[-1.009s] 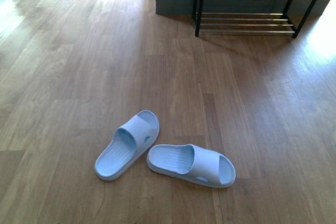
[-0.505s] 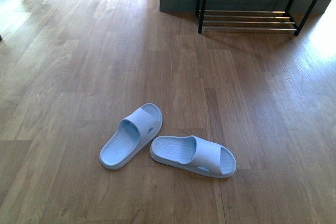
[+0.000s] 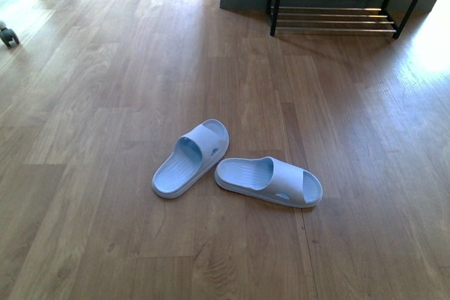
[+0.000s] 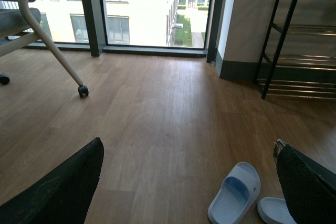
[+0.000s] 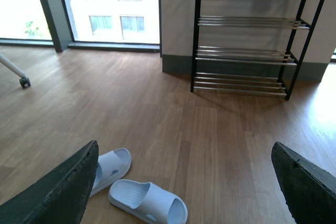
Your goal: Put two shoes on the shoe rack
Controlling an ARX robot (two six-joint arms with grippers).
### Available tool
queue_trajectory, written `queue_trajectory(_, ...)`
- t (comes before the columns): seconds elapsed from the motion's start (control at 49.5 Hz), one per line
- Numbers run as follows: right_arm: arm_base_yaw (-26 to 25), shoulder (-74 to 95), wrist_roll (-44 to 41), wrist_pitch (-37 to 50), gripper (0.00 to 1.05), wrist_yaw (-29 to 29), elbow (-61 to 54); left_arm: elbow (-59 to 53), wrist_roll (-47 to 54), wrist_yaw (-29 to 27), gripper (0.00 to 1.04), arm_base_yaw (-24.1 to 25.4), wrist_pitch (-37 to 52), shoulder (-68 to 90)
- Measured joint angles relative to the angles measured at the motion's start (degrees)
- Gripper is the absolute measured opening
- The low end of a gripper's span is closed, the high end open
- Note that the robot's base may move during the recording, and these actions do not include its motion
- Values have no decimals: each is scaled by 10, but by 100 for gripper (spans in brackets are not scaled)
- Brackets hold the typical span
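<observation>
Left claw (image 4: 188, 148) and right claw (image 5: 185, 147) gape empty; slides (image 3: 191, 158) lie seemingly touching, far from the rack (image 5: 241, 55).

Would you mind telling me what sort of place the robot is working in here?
It is likely an indoor room in an office or a flat. It has a wood-plank floor, floor-to-ceiling windows, a tiered shoe rack and a chair on casters.

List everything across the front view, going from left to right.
Chair caster → left pale-blue slide → right pale-blue slide → shoe rack.
</observation>
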Motion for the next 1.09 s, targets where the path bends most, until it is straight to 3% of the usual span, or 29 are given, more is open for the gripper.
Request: queue_trajectory(1.09,0,0,0,0,96,2,0,0,0,3,95,0,0,0)
